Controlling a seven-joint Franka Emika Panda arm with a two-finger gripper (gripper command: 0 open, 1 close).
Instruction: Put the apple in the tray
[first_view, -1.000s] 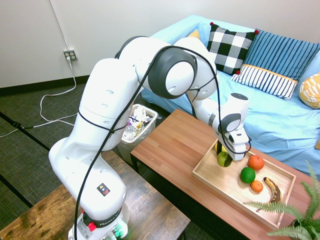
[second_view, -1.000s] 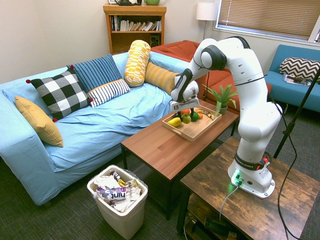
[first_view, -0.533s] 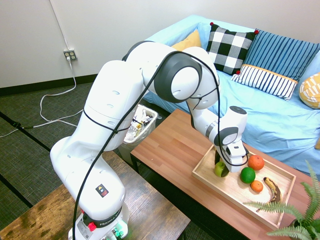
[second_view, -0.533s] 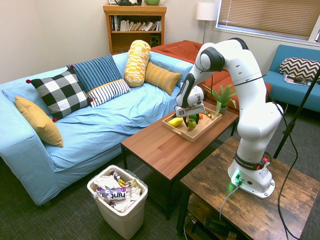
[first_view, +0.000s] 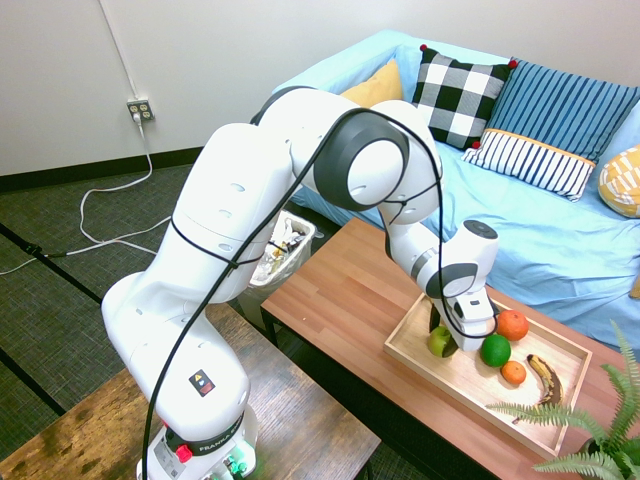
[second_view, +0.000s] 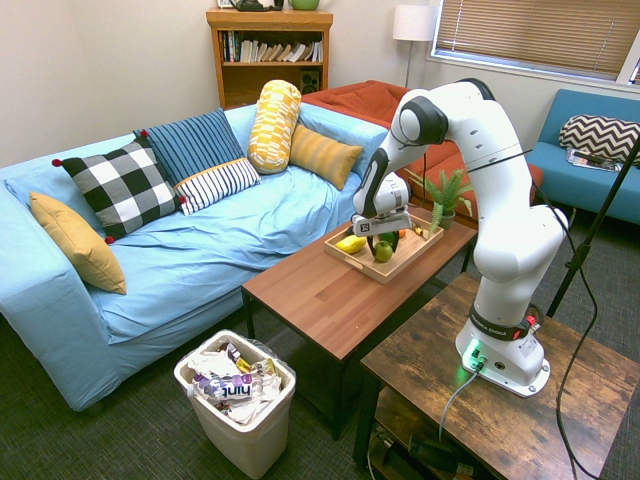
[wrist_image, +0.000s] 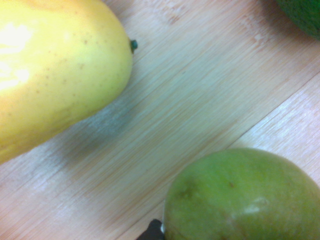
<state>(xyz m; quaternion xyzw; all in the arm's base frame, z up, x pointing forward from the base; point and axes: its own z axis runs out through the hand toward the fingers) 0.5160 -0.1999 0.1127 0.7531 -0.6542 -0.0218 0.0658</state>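
Yellow-green, the small round apple (first_view: 441, 341) is gripped by the fingers (first_view: 447, 340) and held low inside the shallow light-wood tray (first_view: 470, 381), beside a yellow fruit (second_view: 350, 243). Placement is judged nearly done; release and a straight lift are called for.

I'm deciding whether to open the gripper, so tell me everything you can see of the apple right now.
The apple is small, round and yellow-green, with a smooth, slightly speckled skin and a faint shiny spot in the wrist view. It sits low inside the tray, near the corner nearest the arm's base, apparently on or just above the wooden floor. The gripper points straight down over it and is shut on it. A yellow fruit lies close beside it without touching, and the darker green fruit stands apart.
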